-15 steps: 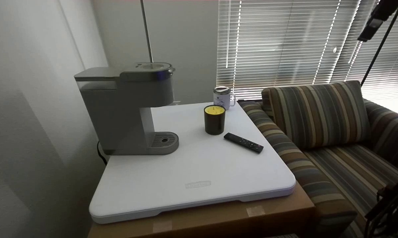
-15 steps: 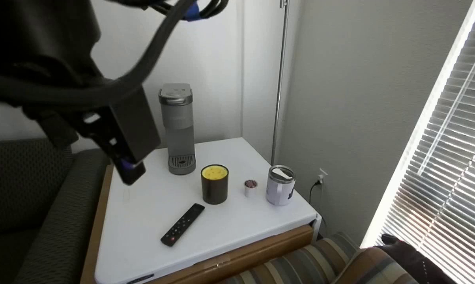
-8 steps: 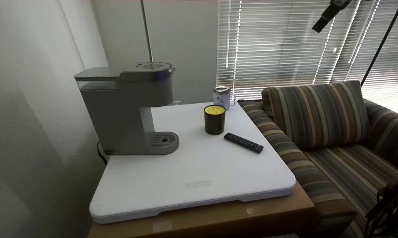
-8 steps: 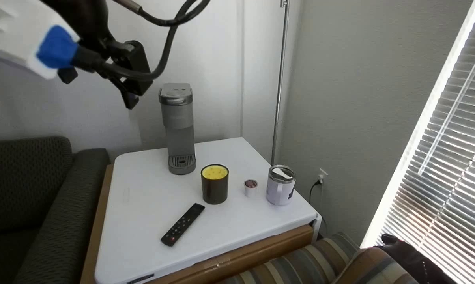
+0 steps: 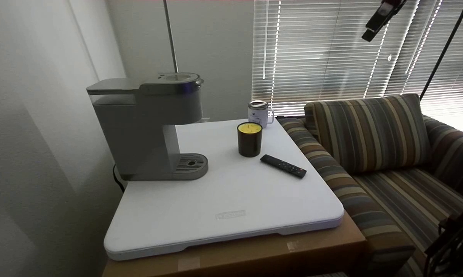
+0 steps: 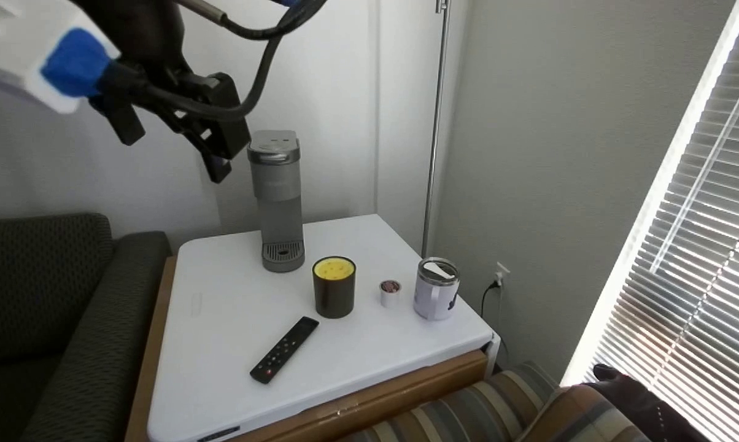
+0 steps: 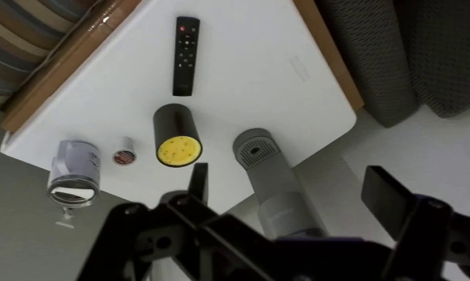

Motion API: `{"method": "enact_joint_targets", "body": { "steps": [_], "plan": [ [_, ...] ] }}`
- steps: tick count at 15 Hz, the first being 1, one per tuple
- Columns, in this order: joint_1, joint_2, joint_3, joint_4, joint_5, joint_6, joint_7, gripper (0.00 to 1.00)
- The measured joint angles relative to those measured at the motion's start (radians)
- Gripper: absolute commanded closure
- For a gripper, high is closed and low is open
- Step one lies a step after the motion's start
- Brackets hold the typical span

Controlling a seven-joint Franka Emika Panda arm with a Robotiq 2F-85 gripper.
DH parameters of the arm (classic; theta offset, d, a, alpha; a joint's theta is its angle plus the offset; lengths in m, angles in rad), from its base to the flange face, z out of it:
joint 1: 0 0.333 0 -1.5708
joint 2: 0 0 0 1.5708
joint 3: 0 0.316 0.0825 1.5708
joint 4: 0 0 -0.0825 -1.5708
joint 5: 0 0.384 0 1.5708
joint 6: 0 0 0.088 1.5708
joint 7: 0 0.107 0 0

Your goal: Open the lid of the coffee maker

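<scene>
Well apart from the coffee maker, lid down, the gripper hangs with 2 fingers spread.

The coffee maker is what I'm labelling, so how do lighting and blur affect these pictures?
Blinds glare in both exterior views; the blue arm piece is blurred in an exterior view; the coffee maker shows a shaded side in an exterior view; in the wrist view, its lettering is faint and the dark gripper hides its top.
</scene>
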Motion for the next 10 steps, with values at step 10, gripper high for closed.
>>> {"method": "enact_joint_targets", "body": {
  "steps": [10],
  "plan": [
    [0.080, 0.156, 0.068, 0.053, 0.219, 0.253, 0.037, 0.00]
  ]
}}
